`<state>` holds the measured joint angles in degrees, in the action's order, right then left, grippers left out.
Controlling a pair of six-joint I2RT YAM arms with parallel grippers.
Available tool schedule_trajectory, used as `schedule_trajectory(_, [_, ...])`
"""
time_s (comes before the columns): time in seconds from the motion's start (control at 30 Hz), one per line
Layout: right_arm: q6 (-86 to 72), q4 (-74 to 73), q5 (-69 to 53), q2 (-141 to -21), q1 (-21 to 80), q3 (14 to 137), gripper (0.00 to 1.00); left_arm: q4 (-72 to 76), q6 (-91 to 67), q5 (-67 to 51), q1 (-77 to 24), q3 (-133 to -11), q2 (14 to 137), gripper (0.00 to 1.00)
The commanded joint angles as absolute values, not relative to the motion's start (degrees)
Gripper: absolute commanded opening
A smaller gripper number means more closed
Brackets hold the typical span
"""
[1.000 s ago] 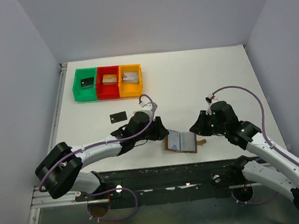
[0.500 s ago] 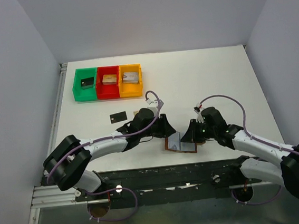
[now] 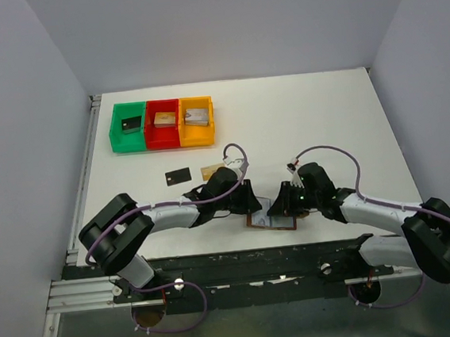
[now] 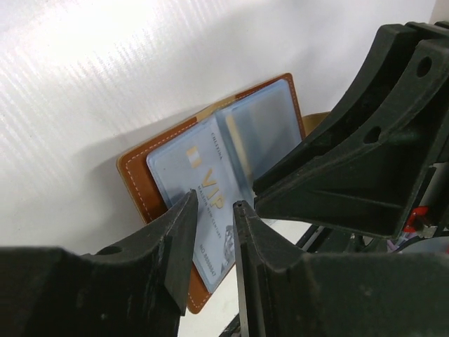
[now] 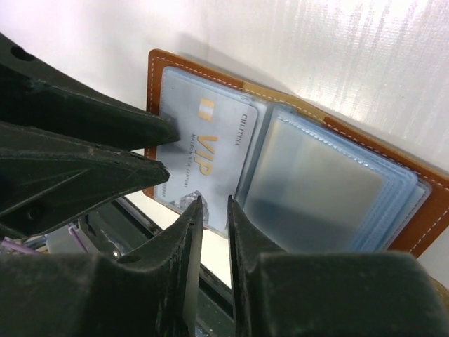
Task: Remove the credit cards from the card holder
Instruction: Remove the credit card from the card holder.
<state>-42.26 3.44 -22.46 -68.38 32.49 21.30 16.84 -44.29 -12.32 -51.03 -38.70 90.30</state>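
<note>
The card holder point(image 3: 256, 224) lies open near the table's front edge, brown leather point(image 4: 133, 175) round pale blue pockets point(image 5: 323, 182). A silvery pale blue credit card marked VIP point(image 4: 203, 175) point(image 5: 203, 151) sits in its left side. My left gripper point(image 3: 251, 203) point(image 4: 214, 203) hangs over that card, its jaws slightly apart with nothing between them. My right gripper point(image 3: 281, 206) point(image 5: 214, 203) hovers at the holder's fold, open by a narrow gap and empty. The two grippers almost touch. A black card point(image 3: 178, 175) and a gold card point(image 3: 209, 171) lie loose on the table behind the left arm.
Green point(image 3: 129, 127), red point(image 3: 163, 122) and orange point(image 3: 196, 120) bins with small blocks stand in a row at the back left. The table's dark front rail point(image 3: 242, 262) runs just below the holder. White walls close in the sides and the back.
Both grippers have closed in on the card holder, the right one swinging left from beside it to over its fold. The left jaws have narrowed.
</note>
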Motion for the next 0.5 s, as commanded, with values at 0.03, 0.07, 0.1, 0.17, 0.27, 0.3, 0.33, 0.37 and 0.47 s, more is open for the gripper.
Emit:
schedule_trajectory(0.03, [-42.54,5.71,-22.24,-70.66,32.08,20.39,0.29,14.51,-44.56,-9.85,-51.33,-37.18,90.79,0.38])
schedule_trajectory(0.07, [-42.63,5.63,-21.89,-70.93,31.99,20.3,0.29,14.15,-44.56,-9.41,-51.33,-36.92,90.7,0.38])
schedule_trajectory(0.1, [-42.63,5.54,-21.54,-71.28,32.08,20.3,0.29,13.8,-44.65,-9.06,-51.33,-36.74,90.7,0.38])
schedule_trajectory(0.17, [-42.71,4.84,-20.57,-71.54,32.08,20.21,0.29,13.19,-44.47,-8.44,-51.42,-36.48,90.88,0.38])
schedule_trajectory(0.27, [-42.98,3.52,-18.73,-70.93,32.08,19.87,0.29,12.39,-44.3,-7.74,-51.33,-36.13,91.32,0.38])
schedule_trajectory(0.3, [-43.07,3.25,-18.29,-70.67,31.91,19.52,0.29,12.39,-44.3,-7.56,-51.33,-35.95,91.49,0.37])
schedule_trajectory(0.33, [-43.07,3.08,-18.02,-70.14,31.73,19.25,0.29,12.31,-44.12,-7.38,-51.33,-35.77,91.58,0.37])
schedule_trajectory(0.37, [-43.15,2.9,-17.58,-69.88,31.64,18.9,0.29,12.3,-44.12,-7.3,-51.33,-35.6,91.67,0.37])
schedule_trajectory(0.47, [-42.98,2.02,-17.23,-69.35,31.47,18.54,0.29,12.57,-44.12,-7.21,-51.33,-35.07,92.19,0.37])
